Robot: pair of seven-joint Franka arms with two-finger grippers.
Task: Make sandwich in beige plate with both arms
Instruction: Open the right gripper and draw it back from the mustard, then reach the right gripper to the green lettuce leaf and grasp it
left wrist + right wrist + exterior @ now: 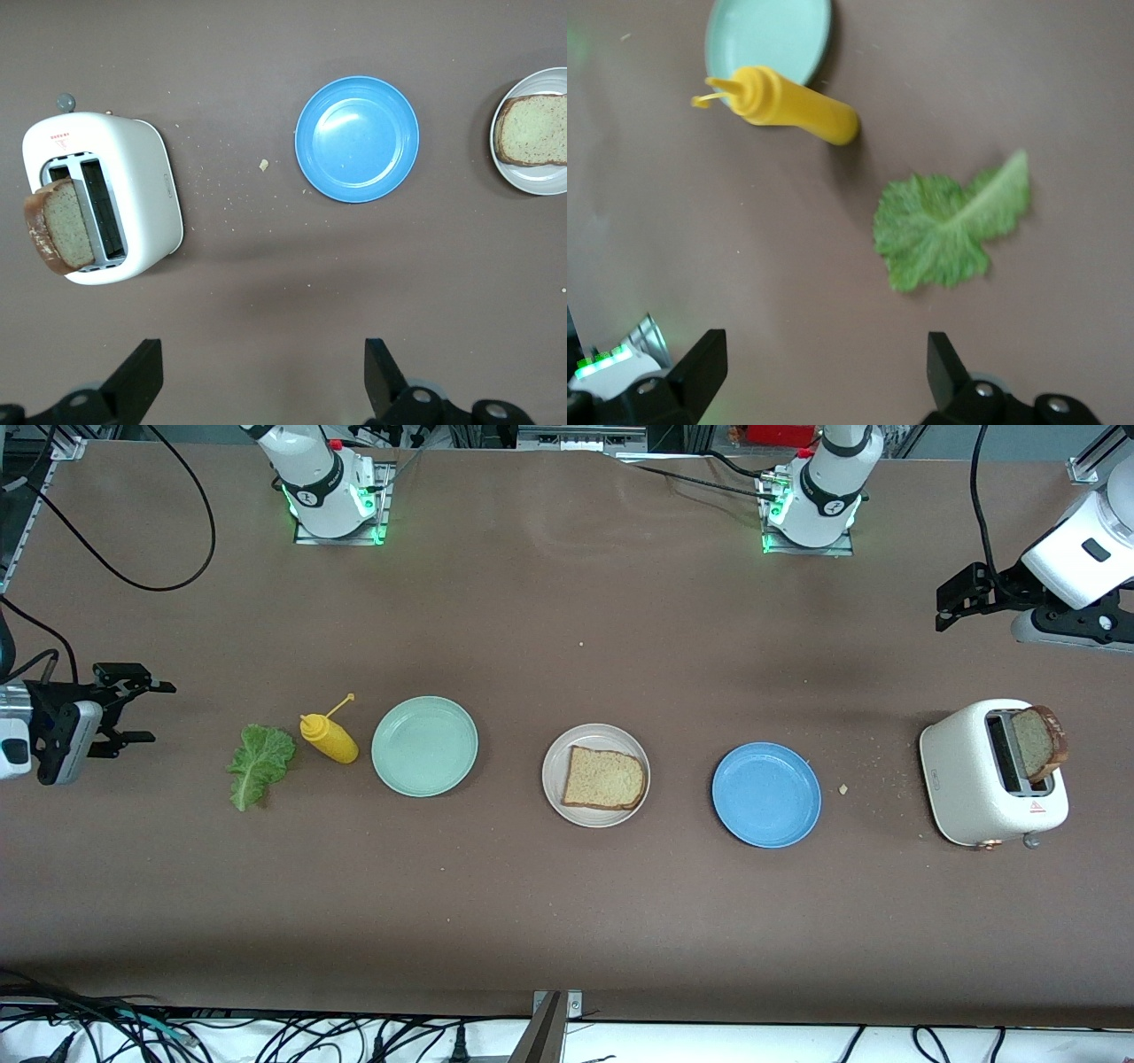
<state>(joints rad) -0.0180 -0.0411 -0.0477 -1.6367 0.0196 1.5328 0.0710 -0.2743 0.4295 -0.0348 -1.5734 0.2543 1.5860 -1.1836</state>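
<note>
The beige plate (554, 779) sits mid-table with one bread slice (605, 778) lying flat on it; both also show in the left wrist view, the plate (532, 181) and the slice (536, 128). A second bread slice (1038, 742) stands in a slot of the white toaster (970, 775), and shows in the left wrist view (64, 226). The lettuce leaf (260, 763) lies on the table at the right arm's end, and shows in the right wrist view (948, 226). My left gripper (941, 608) (263, 372) is open and empty over bare table by the toaster. My right gripper (151, 711) (824, 372) is open and empty over the table beside the lettuce.
A yellow squeeze bottle (330, 738) lies between the lettuce and a mint-green plate (424, 746). A blue plate (766, 794) sits between the beige plate and the toaster. Crumbs dot the table near the toaster.
</note>
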